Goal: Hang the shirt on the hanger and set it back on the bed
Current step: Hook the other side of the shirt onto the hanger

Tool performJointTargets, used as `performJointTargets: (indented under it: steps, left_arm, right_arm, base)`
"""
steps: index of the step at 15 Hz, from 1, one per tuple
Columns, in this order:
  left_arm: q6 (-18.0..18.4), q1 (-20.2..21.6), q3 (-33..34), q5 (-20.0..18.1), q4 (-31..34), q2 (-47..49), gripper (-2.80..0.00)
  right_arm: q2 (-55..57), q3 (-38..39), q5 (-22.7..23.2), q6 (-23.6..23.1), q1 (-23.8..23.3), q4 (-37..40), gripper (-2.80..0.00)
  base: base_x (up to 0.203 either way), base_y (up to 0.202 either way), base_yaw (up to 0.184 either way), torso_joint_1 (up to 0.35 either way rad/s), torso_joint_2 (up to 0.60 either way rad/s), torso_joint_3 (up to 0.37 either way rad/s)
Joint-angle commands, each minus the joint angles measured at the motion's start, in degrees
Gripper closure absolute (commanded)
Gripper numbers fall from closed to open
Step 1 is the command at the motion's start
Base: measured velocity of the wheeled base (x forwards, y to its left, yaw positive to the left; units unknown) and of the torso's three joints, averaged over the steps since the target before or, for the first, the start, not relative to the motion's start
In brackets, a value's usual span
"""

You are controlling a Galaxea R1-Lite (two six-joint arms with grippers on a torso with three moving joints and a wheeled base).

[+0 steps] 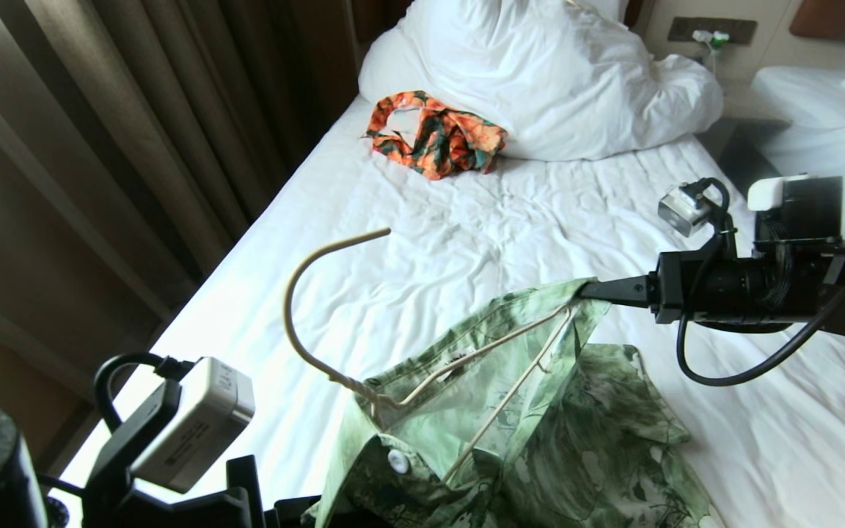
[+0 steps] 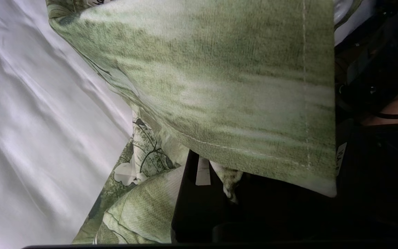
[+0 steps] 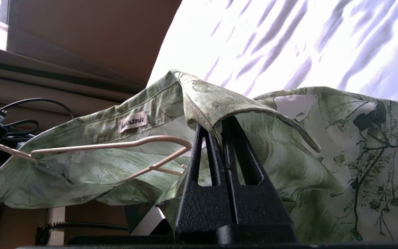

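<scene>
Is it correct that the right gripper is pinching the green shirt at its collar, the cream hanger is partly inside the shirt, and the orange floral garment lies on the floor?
Not quite. The orange floral garment lies on the bed, against the white duvet, as the head view shows. The rest holds: the right gripper is shut on the shirt at the collar, and the hanger is partly inside it.
</scene>
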Motion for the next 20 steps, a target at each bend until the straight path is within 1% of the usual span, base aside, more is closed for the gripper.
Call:
performJointTargets:
  steps: [1,3,8,11,15,18,20]
  left_arm:
    - [-0.1,-0.3,0.3,0.1,-0.1,0.8,0.0]
    - [-0.1,-0.2,0.3,0.2,-0.1,1.8,0.0]
    - [-0.1,2.3,0.7,0.2,-0.1,1.8,0.0]
    - [0.1,5.3,0.1,0.3,-0.2,0.6,0.0]
    - [0.1,5.3,1.6,0.3,0.1,-1.9,0.0]
    - [0.2,5.3,2.0,0.1,2.3,-2.8,0.0]
    - [0.2,5.3,1.7,-0.1,2.3,-2.5,0.0]
  right_arm:
    - [0.2,-0.4,0.0,0.1,0.4,-0.2,0.0]
    - [-0.1,-1.4,-2.0,0.2,1.8,-0.1,0.0]
    - [-2.1,-0.9,-2.1,0.3,2.3,0.1,0.0]
    - [-4.0,-0.4,-2.3,0.2,2.5,1.3,0.0]
    - [-2.1,-0.7,-3.2,0.2,0.7,1.1,0.0]
    - [-2.3,-1.0,-3.2,0.2,0.7,1.1,0.0]
    - [-3.7,-1.1,-3.2,0.2,1.3,1.2,0.0]
  base:
    - [0.0,0.0,0.0,0.0,0.0,0.0]
    - [0.0,0.0,0.0,0.0,0.0,0.0]
    - [0.0,0.0,0.0,0.0,0.0,0.0]
    - [0.0,0.0,0.0,0.0,0.0,0.0]
    - [0.0,0.0,0.0,0.0,0.0,0.0]
    - [0.0,0.0,0.0,0.0,0.0,0.0]
    - [0.0,0.0,0.0,0.0,0.0,0.0]
